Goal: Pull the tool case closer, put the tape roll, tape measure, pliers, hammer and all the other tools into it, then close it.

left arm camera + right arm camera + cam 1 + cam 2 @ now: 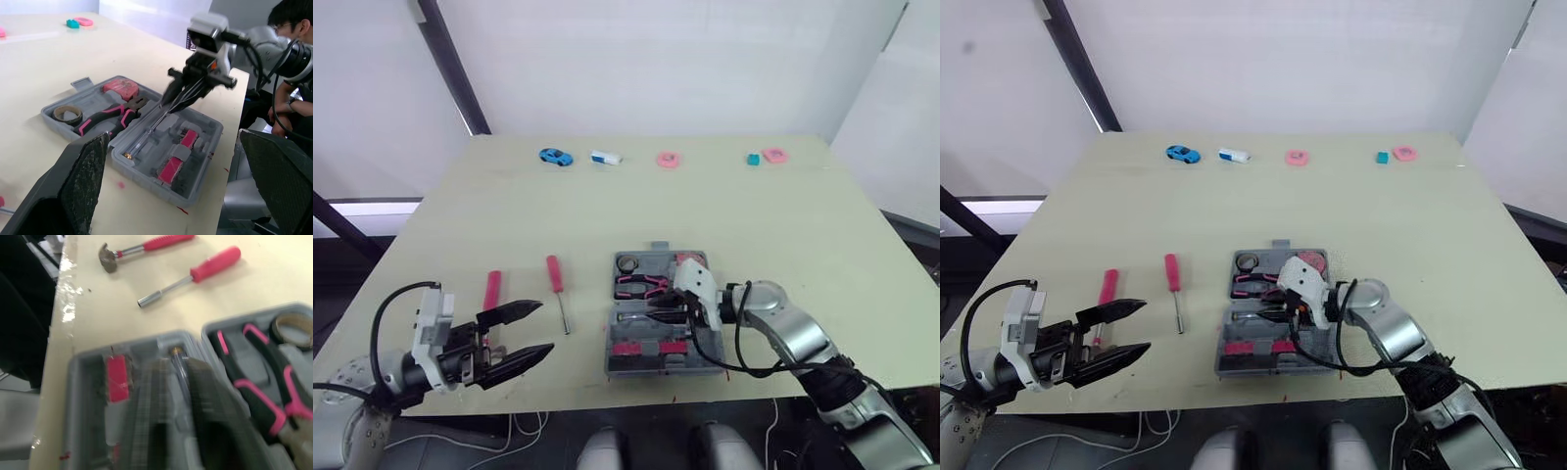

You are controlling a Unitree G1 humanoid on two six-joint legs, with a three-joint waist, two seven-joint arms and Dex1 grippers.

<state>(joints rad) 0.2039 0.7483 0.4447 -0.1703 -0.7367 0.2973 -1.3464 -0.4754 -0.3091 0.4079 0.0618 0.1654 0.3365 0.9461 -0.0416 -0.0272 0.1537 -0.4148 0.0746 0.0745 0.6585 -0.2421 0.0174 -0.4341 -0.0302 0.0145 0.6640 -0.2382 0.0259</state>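
Hammer (492, 290) lies at lower left just beside the wide-open left gripper (545, 327) — stiff, probably head-heavy, best taken on its pink handle near the head — while the right gripper (172, 104) pinches a slim driver (146, 132) inside the tool case (146, 178).

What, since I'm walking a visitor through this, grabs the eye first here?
The open gray tool case at the near edge of the table, pink-handled pliers inside, with the right gripper shut on a slim tool over it. To its left lie a pink-handled hammer and screwdriver, the open left gripper hovering beside the hammer.
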